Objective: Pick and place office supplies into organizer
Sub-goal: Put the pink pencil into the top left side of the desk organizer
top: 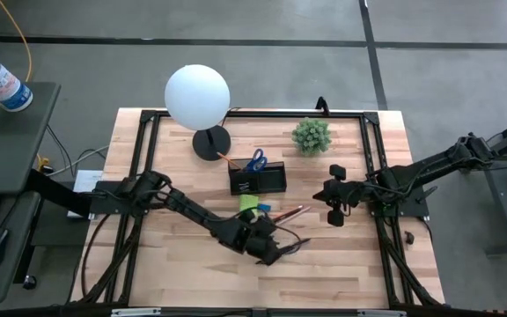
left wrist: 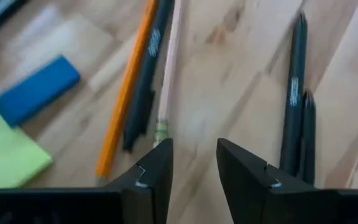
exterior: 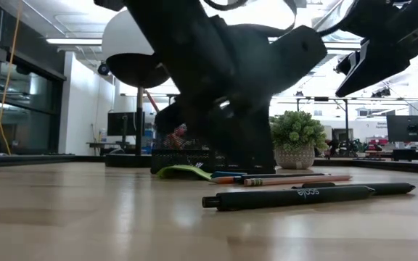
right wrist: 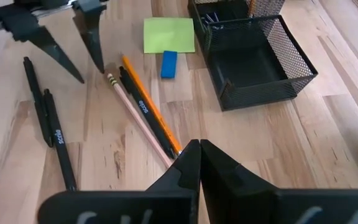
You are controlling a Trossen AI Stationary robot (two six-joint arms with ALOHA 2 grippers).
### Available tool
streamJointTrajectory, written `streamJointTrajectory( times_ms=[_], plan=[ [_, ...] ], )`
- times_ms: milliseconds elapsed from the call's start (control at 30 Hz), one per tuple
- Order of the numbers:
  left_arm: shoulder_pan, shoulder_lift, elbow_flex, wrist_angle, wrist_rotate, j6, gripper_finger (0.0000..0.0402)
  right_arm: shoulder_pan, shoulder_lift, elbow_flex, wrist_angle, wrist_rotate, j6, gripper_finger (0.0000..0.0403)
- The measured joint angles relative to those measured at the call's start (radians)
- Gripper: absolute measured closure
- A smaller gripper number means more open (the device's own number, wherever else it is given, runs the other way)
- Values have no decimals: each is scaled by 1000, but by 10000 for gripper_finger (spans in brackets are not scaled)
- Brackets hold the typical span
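My left gripper (left wrist: pixel 193 163) hangs low over the table, fingers parted by a narrow gap and, as far as I can tell, gripping nothing. Just ahead lie three sticks together: one orange pencil (left wrist: pixel 124 93), one dark pen (left wrist: pixel 146 81), one pale pencil (left wrist: pixel 168 68). Two black pens (left wrist: pixel 294 99) lie to one side, one blue eraser (left wrist: pixel 37 89) and one green sticky pad (left wrist: pixel 8 152) to the other. The organizer (top: pixel 258 180) stands beyond them. My right gripper (right wrist: pixel 199 163) waits clenched, empty.

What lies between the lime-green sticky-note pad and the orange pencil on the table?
The small blue block lies there, beside the lime-green sticky-note pad and short of the orange pencil. The right wrist view shows this most clearly.
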State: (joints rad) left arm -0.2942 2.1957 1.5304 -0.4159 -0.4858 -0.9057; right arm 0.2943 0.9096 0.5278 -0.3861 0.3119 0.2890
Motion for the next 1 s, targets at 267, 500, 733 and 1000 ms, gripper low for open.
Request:
streamJointTrajectory(
  times_ms=[267, 500, 733, 1000],
  plan=[
    [0, 9, 7, -31, -22, -16, 289, 0, 0, 0, 2, -1, -1, 402],
    [-2, 9, 7, -53, -34, -16, 289, 0, 0, 0, 3, -1, -2, 402],
    [0, 9, 7, -60, -43, -4, 289, 0, 0, 0, 3, -1, -2, 402],
    [0, 9, 7, -59, -50, 41, 289, 0, 0, 0, 3, -1, -2, 402]
  ],
)
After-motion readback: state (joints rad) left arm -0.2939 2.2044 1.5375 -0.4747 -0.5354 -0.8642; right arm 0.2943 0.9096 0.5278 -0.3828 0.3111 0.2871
